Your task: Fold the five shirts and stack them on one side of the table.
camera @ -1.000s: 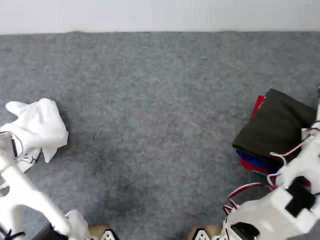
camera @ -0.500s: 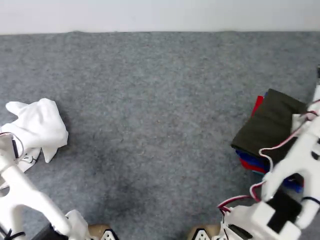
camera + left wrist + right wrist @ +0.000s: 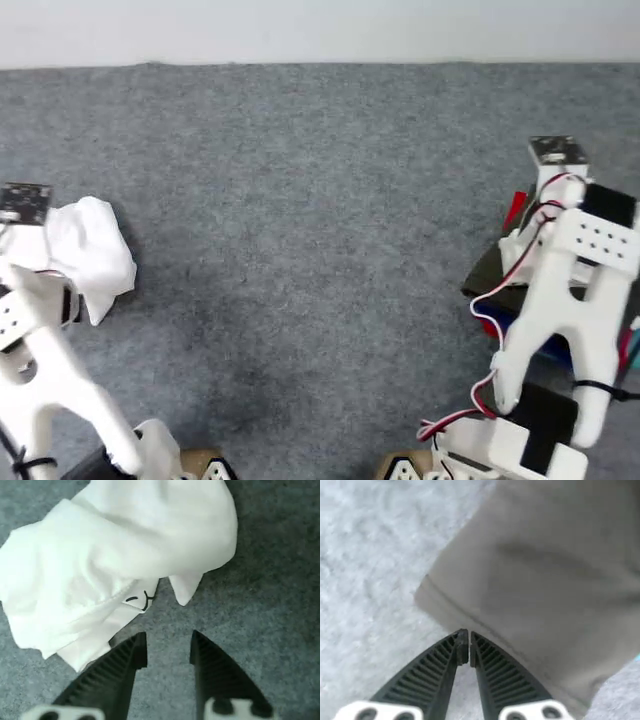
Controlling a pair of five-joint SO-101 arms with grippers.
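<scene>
A crumpled white shirt point(image 3: 95, 250) lies at nine o'clock. A folded stack point(image 3: 490, 282), dark olive shirt point(image 3: 550, 570) topmost, sits at three o'clock.

No words, numbers or labels can be read in any view. The only print is a small black mark point(image 3: 139, 599) on the crumpled white shirt point(image 3: 115, 550), seen from the left wrist: a short dash beside a hooked stroke, at the edge of a fold, too little of it showing to tell as a letter or sign
</scene>
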